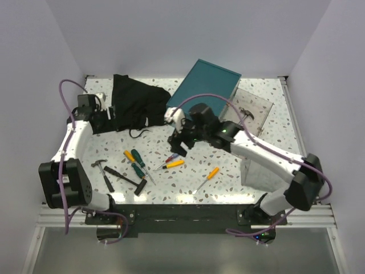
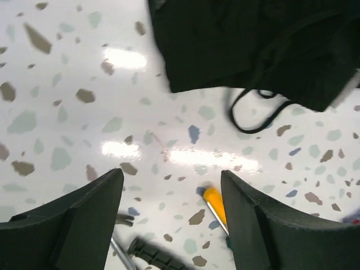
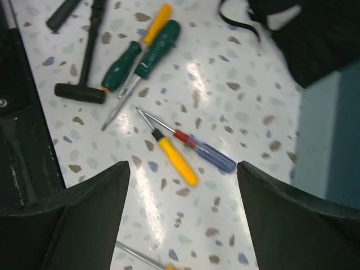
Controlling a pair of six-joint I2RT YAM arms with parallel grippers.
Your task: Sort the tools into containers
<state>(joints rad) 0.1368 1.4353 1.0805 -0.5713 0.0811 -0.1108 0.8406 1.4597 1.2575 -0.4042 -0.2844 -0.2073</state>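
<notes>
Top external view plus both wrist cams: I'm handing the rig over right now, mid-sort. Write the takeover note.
Left gripper: open, empty, over the table beside the black bag.
Right gripper: open, empty, above the yellow screwdriver and blue-red screwdriver.
Containers: teal case at the back, clear box to its right.
Done: a dark tool seems to lie in the clear box; nothing else looks sorted.
Left: those two screwdrivers, the green screwdrivers, orange screwdriver, black mallet and small hammer, all loose on the table.
</notes>
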